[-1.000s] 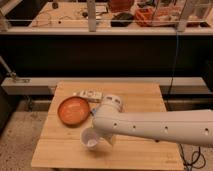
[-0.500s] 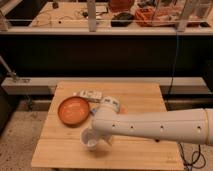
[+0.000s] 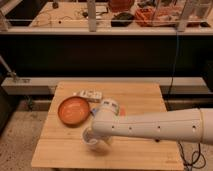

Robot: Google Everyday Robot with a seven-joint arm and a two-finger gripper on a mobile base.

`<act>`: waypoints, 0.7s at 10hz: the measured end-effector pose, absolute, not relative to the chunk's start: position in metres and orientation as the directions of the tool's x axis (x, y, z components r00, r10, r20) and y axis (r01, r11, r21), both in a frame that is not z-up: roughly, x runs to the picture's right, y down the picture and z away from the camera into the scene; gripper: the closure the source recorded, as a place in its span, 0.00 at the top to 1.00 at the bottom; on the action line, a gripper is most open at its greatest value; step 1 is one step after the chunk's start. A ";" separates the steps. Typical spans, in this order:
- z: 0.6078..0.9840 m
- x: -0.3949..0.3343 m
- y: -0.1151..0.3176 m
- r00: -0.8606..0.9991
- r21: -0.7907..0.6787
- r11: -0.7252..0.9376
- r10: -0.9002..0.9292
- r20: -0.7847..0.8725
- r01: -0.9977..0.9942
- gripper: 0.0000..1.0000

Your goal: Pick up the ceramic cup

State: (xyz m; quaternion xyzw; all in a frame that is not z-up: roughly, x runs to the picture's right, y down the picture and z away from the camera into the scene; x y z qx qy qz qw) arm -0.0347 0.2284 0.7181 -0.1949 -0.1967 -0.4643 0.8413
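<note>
One wooden desk [image 3: 145,100] is seen, and five things can be counted on it. At the left, one wide, shallow orange dish [image 3: 73,110] is set. Just behind its right edge, one small flat packet [image 3: 88,94] is laid, pale with dark print. In front of the dish and slightly to its right, near the desk's front edge, the one ceramic cup [image 3: 91,142] is found standing upright. Only its lower left part is seen, as the rest is covered from above. Right of the packet, one white object with blue marking [image 3: 111,105] is placed.

One white arm [image 3: 160,127] is stretched in from the right across the front of the desk. Its end effector [image 3: 98,132] is held directly over the cup and is spread, but is hidden by the wrist housing, so it cannot be told whether the cup is touched.
</note>
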 end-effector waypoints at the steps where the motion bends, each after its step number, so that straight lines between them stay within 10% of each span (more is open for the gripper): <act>1: 0.720 -0.034 0.229 0.493 -0.144 0.495 -0.704 0.512 0.857 0.80; 7: 0.730 -0.036 0.233 0.487 -0.128 0.499 -0.703 0.518 0.857 0.80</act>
